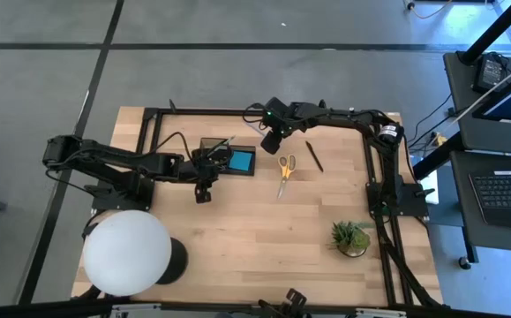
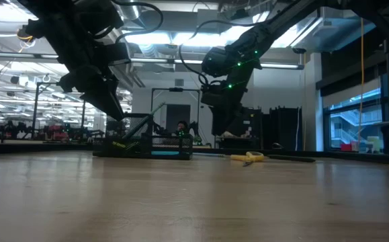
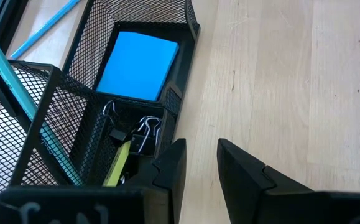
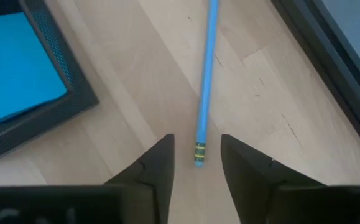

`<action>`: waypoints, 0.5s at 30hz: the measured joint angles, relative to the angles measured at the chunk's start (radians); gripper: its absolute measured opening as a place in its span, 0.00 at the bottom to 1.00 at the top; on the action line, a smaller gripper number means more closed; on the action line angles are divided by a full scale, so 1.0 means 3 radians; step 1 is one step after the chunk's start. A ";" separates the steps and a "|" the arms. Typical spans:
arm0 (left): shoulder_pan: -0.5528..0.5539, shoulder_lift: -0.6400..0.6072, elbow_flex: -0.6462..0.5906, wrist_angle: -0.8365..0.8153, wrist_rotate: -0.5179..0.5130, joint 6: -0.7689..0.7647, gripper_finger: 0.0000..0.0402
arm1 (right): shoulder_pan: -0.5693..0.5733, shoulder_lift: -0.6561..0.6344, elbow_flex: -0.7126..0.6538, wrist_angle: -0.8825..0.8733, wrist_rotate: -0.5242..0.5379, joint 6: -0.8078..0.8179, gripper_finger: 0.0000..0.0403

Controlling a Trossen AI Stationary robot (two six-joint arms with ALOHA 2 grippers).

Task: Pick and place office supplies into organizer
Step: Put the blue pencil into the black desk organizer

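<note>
My right gripper (image 4: pixel 195 171) hangs over the bare wood just beside the organizer (image 1: pixel 229 157), near the table's far edge. Its two fingers stand apart with nothing clamped between them; the metal-banded end of a blue pencil (image 4: pixel 206 74) lies on the table in the gap just ahead of my fingertips, and the shaft runs straight away from me. I cannot tell whether either finger touches it. Beside it sits the corner of the organizer with the blue note pad (image 4: pixel 15 68) inside.

My left gripper (image 3: pixel 198 171) hovers at the organizer's other side, over the near wall, fingers parted a little and holding nothing. Below it, the mesh compartments show the note pad lying flat in one, black binder clips (image 3: pixel 133 130) and a yellow-green piece (image 3: pixel 117 163) in the next, and a light blue stick (image 3: pixel 27 109) leaning through the taller section.

From above, the yellow-handled scissors (image 1: pixel 285 170) lie on the wood just beyond the organizer, and a dark pen (image 1: pixel 314 156) lies farther out, both untouched.
</note>
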 joint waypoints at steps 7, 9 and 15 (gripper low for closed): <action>0.0000 0.0000 0.0000 0.0000 0.0000 0.0001 0.21 | 0.0000 0.0000 0.0000 0.0027 0.0000 -0.0019 0.49; 0.0000 0.0000 0.0000 0.0000 0.0000 0.0001 0.21 | 0.0000 0.0000 0.0000 0.0025 0.0000 -0.0003 0.52; 0.0000 0.0000 0.0000 0.0000 0.0000 0.0003 0.21 | 0.0001 0.0000 0.0000 -0.0026 0.0000 0.0091 0.54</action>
